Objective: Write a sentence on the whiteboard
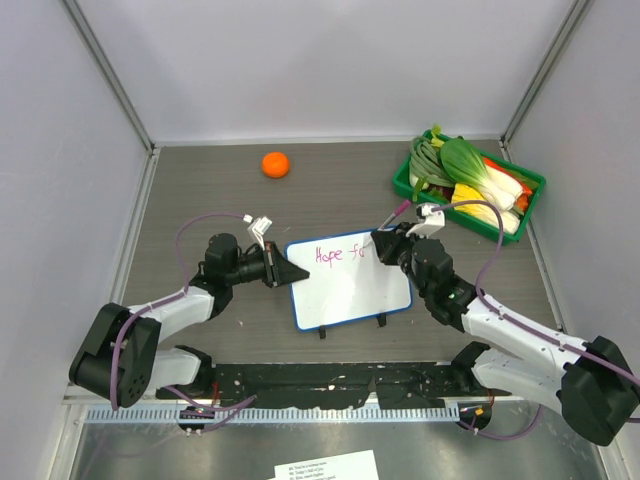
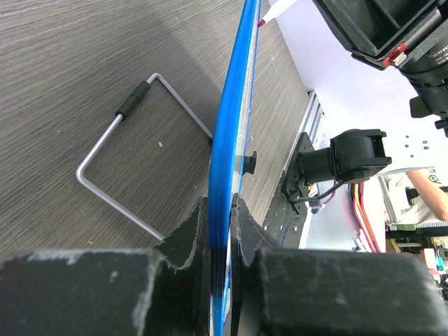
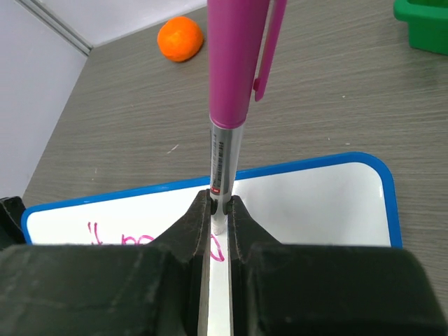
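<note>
White shells and black joints make up the left arm (image 1: 165,308) and right arm (image 1: 515,332), each trailing a purple cable (image 1: 179,245). The left gripper (image 1: 303,276) and right gripper (image 1: 379,241) are black wedges.

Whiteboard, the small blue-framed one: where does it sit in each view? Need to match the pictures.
Top external: small white rectangular whiteboard with blue frame, centre of picture, tilted.
Left wrist: edge-on, its blue frame running top to bottom, clamped in the left gripper.
Right wrist: lower half, behind the right gripper.
Shared landmark: pink marker; the left wrist view likely shows just its tip.
</note>
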Robot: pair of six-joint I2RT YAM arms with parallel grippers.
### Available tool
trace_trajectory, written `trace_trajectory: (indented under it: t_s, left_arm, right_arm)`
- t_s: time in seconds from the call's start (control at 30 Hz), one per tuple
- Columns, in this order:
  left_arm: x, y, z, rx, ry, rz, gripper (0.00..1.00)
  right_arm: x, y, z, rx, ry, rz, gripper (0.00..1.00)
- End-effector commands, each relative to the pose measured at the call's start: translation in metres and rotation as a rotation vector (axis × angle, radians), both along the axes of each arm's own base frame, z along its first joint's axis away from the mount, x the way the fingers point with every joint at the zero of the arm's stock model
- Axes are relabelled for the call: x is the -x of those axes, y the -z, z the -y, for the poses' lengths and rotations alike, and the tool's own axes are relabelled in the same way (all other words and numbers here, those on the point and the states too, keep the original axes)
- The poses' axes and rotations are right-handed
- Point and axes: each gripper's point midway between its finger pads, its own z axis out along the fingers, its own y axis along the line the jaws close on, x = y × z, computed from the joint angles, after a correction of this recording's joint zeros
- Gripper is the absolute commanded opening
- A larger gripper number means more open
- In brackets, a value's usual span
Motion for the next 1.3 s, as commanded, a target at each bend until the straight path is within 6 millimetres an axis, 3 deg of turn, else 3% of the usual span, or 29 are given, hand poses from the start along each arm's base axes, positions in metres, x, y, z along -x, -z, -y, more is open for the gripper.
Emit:
trace_trajectory:
  t_s: [0.0, 0.77, 1.27]
  left_arm:
    - [-0.009, 0.047, -0.02, -0.182, -0.083, 0.002, 0.0]
    - [-0.008, 0.047, -0.02, -0.183, -0.082, 0.004, 0.0]
    - [-0.008, 0.047, -0.02, -0.186, -0.083, 0.004, 0.0]
  right_arm:
    - [-0.008, -0.006, 0.005, -0.016, 0.04, 0.03, 0.01]
    - [0.005, 0.021, 0.01, 0.012, 0.007, -0.046, 0.01]
    - [0.008, 0.023, 0.006, 0.007, -0.02, -0.057, 0.01]
